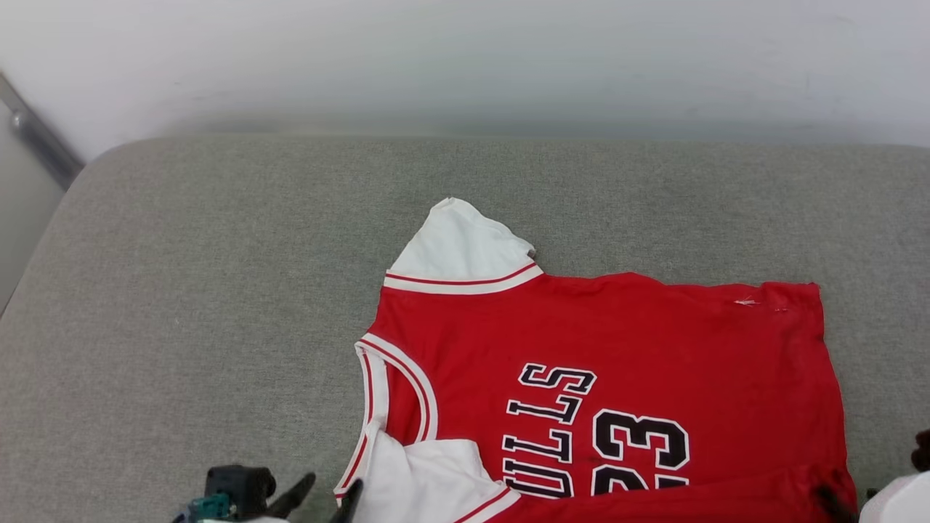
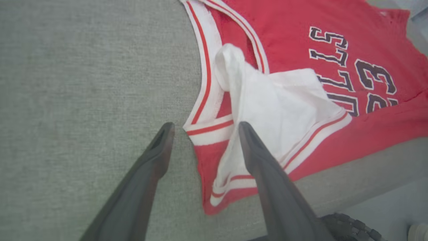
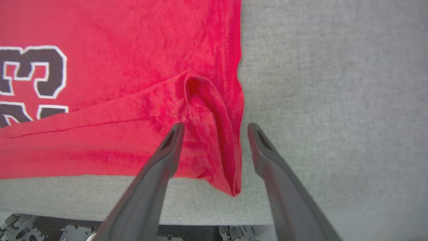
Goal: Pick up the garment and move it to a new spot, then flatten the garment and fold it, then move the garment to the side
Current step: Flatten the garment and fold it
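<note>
Head view: garment lies on grey cushion toward 5 o'clock, neck at 9, hem at 3. Left gripper spread astride shoulder trim; right gripper spread astride puckered hem corner; neither pinches cloth. Risk: near white sleeve lies doubled over the lettering, so a shallow pinch may take one layer. Near edge hugs cushion front; cloth may slide off. Wall at 12 o'clock, no obstruction.

**Surroundings**

Grey woven cushion is spanning the view, rounded corner lying far left. White wall is rising behind it. Grey metal bar is slanting at upper left. Pale floor is showing below the cushion's near edge.
</note>
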Available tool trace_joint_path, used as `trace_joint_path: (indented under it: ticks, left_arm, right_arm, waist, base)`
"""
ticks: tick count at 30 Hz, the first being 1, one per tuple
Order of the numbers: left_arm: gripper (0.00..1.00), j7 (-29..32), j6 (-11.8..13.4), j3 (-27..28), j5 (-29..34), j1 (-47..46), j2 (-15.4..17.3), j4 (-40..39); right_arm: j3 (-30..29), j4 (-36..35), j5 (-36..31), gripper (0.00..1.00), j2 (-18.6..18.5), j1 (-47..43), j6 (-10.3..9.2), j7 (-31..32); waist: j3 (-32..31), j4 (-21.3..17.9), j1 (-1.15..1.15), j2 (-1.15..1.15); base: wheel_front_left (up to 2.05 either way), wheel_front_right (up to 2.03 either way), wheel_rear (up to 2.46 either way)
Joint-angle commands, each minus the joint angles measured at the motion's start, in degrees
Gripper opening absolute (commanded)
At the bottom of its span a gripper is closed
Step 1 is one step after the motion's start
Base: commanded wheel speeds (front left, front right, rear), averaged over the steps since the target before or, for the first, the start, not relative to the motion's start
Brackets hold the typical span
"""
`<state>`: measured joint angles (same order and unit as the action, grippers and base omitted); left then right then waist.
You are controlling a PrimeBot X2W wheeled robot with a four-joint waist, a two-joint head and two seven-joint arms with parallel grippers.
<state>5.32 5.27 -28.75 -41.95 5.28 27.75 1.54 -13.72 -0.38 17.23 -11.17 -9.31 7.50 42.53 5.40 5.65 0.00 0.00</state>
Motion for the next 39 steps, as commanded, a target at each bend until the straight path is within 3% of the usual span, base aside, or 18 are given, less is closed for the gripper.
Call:
trace_joint_path:
  ticks: [1,4,11,17,24,30,34,39]
  left_arm:
    - [1.0,-1.1,-0.1,0.6,0.4,-1.3,-0.1,-0.5]
    - [1.0,-5.5,-0.4,1.9,1.9,-3.1,-0.5,-2.0]
    - [1.0,-16.8,1.8,5.9,6.0,-6.4,-2.2,-5.3]
    - [1.0,-20.2,1.8,9.1,8.3,-6.8,-3.8,-5.7]
    - [1.0,-20.6,0.2,11.4,11.4,-5.9,-7.1,-5.3]
    - [1.0,-20.6,-2.9,12.8,13.0,-6.2,-9.1,-4.4]
    - [1.0,-20.3,-4.5,13.3,13.4,-8.5,-8.0,-3.5]
    - [1.0,-13.0,-8.1,11.5,13.1,-16.1,-4.5,-2.4]
  right_arm:
    - [0.0,-0.9,0.6,1.0,-0.3,1.5,-0.02,-1.4]
    - [0.3,-2.8,1.9,1.0,-0.2,3.5,-0.02,-6.4]
    - [4.0,-6.0,3.8,1.0,-1.3,7.6,-0.02,-18.7]
    - [8.6,-7.4,3.2,1.0,-2.4,9.4,-0.02,-32.6]
    - [10.7,-6.6,2.8,1.0,-1.2,9.9,-0.02,-44.1]
    - [12.0,-4.4,1.6,1.0,-0.7,10.5,-0.02,-49.1]
    - [12.7,-3.6,1.8,1.0,-0.3,11.6,-0.02,-50.3]
    - [13.3,-3.8,1.6,1.0,-0.9,13.8,-0.02,-51.1]
  waist:
    - [-0.3,-0.1,0.0,0.0]
    - [-1.0,-0.3,0.0,0.0]
    - [-1.9,-1.4,0.0,0.0]
    - [-2.1,-2.2,0.0,0.0]
    - [-1.7,-2.5,0.0,0.0]
    - [-0.6,-3.4,0.0,0.0]
    - [1.1,-4.9,0.0,0.0]
    - [5.3,-7.2,0.0,0.0]
  base:
    - [0.0,0.0,0.0]
    - [0.0,0.0,0.0]
    - [0.0,0.0,0.0]
    - [0.0,0.0,0.0]
    - [0.0,0.0,0.0]
    - [0.0,0.0,0.0]
    - [0.0,0.0,0.0]
    - [0.0,0.0,0.0]
